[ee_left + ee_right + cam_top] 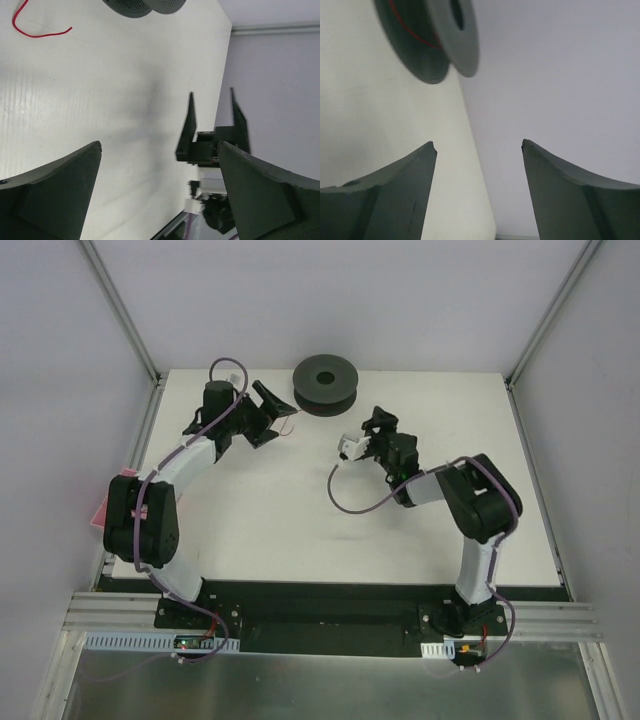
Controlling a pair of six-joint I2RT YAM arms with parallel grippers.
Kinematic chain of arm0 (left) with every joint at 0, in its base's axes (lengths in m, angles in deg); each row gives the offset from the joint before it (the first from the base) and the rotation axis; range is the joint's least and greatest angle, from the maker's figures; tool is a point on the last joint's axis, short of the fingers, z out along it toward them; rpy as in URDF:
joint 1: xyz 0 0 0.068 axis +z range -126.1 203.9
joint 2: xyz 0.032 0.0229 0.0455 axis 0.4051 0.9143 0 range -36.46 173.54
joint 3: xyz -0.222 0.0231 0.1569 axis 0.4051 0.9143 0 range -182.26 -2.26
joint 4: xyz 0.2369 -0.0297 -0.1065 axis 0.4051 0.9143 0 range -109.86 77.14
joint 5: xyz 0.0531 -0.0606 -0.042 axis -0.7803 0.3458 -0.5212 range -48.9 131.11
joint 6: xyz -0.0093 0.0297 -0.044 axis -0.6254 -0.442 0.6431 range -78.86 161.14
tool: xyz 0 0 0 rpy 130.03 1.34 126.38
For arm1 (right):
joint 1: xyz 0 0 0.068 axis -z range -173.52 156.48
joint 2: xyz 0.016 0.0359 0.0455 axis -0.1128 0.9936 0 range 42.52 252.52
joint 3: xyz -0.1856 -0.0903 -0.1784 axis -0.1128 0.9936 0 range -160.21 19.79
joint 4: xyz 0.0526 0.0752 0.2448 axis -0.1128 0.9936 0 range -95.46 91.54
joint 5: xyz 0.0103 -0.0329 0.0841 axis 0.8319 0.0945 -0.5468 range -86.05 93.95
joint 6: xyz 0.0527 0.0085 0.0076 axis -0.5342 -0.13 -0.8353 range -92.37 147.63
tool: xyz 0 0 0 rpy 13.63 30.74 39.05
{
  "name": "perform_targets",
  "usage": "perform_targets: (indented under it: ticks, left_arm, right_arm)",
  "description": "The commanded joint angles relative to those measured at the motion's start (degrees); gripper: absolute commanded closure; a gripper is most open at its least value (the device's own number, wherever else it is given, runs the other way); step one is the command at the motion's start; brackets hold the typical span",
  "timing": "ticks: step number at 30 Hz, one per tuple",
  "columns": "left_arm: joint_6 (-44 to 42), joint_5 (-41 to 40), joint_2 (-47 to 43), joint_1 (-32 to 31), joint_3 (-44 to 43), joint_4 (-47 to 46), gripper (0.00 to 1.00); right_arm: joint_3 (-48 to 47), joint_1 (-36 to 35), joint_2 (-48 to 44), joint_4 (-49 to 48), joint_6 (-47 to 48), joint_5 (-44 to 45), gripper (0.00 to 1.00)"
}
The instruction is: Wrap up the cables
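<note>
**Loose red wire beside the spool, both grippers empty**

A thin red wire point(45, 36) lies curled on the white table point(100, 90), in the upper left of the left wrist view. It runs roughly across the frame, just beside the dark spool point(325, 385). More red shows wound on the spool. The left gripper point(159, 145) is spread wide and empty, with the wire ahead and to its left. The right gripper point(478, 144), jaws apart and empty, faces the spool. The left arm looks nearer the wire.

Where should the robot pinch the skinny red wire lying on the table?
Probably the straighter stretch of the red wire near its free end, coming straight down from above and straddling it. It is thread-thin and lies flat on the table, so a sideways approach would likely slide over it.
</note>
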Motion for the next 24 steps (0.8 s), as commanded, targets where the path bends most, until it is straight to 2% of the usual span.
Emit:
perform_targets:
  ticks: [1, 4, 7, 10, 16, 19, 24]
  left_arm:
    - [-18.1, 4.1, -6.4, 0.0, -7.7, 19.7, 0.01]
    - [-26.6, 2.8, -9.2, 0.8, -12.1, 28.5, 0.01]
    - [-34.0, 6.7, -11.4, 3.1, -15.5, 34.9, 0.01]
    - [-38.6, 7.8, -14.5, 4.8, -15.3, 37.0, 0.01]
    - [-44.0, 7.1, -19.6, 5.5, -14.0, 42.8, 0.01]
    - [-47.6, 4.5, -21.5, 5.6, -14.0, 47.8, 0.01]
    - [-54.4, -1.4, -26.5, 5.6, -10.7, 50.1, 0.01]
  right_arm:
    - [3.6, 0.4, -13.9, 2.0, -4.1, 3.0, 0.23]
    - [4.4, 0.4, -22.4, 12.0, -8.6, 7.8, 0.13]
    - [3.6, 0.4, -32.4, 27.3, -14.3, 12.8, 0.00]
    - [1.0, 1.4, -41.3, 45.6, -22.6, 12.0, 0.04]
    - [-4.2, 2.6, -52.7, 72.6, -35.9, 9.4, 0.04]
    - [-5.5, 5.6, -58.2, 80.5, -45.5, 6.5, 0.04]
    - [-2.9, 12.4, -68.1, 88.6, -54.8, 2.3, 0.04]
